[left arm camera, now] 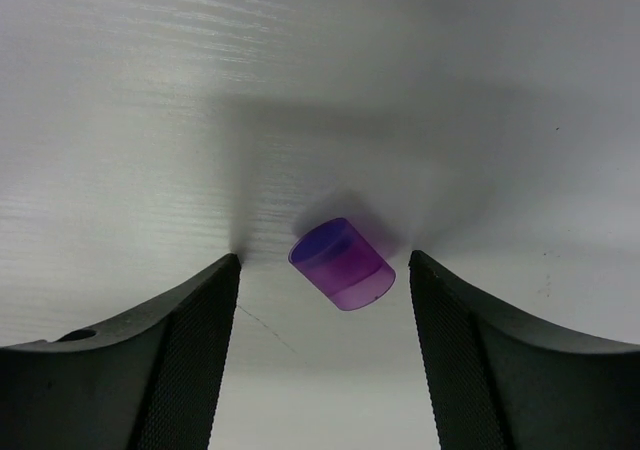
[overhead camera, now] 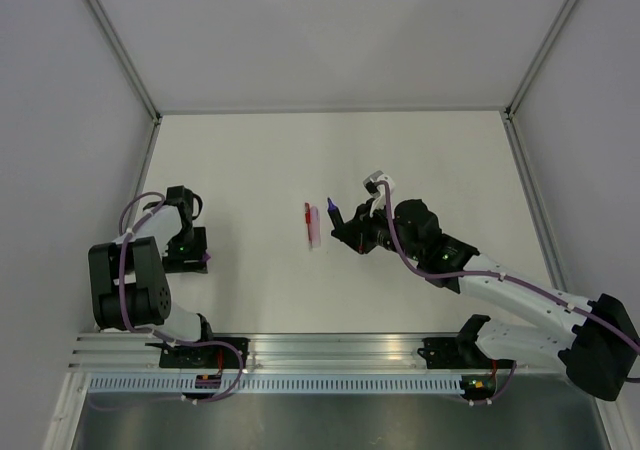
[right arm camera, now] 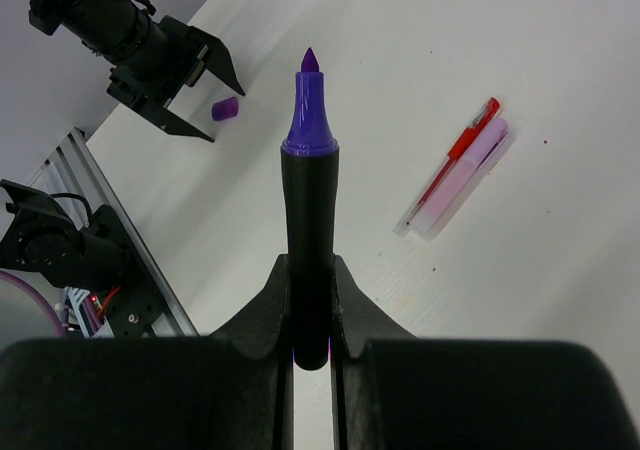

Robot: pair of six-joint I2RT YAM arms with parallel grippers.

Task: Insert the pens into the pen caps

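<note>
Here the step in hand seems to be the pick-up of the purple cap (left arm camera: 343, 265), so that the purple pen (right arm camera: 309, 200) can go into it afterwards. To do it well, the left gripper (left arm camera: 325, 260) should close slowly and squarely on the round wall of the cap. The cap lies on its side and could roll or squirt out of the pinch. One round end faces about ten o'clock in the left wrist view, and it is hard to tell whether that end is the open mouth. The grip should leave the mouth free and turned toward the pen.

The left fingers (left arm camera: 190, 340) stand wide apart. The cap lies between them, with a gap at each side, so they hold nothing. The right fingers (right arm camera: 265, 310) are clamped on the dark barrel of the purple pen, and its bare tip points to twelve o'clock in the right wrist view.

From that tip, the cap and the left gripper are at about eight to ten o'clock, well apart from it. The red pen (right arm camera: 462, 152) and the pink pen (right arm camera: 470, 175) lie side by side on the table (overhead camera: 250, 160). They are at about three o'clock of the held barrel, and nothing touches them.
</note>
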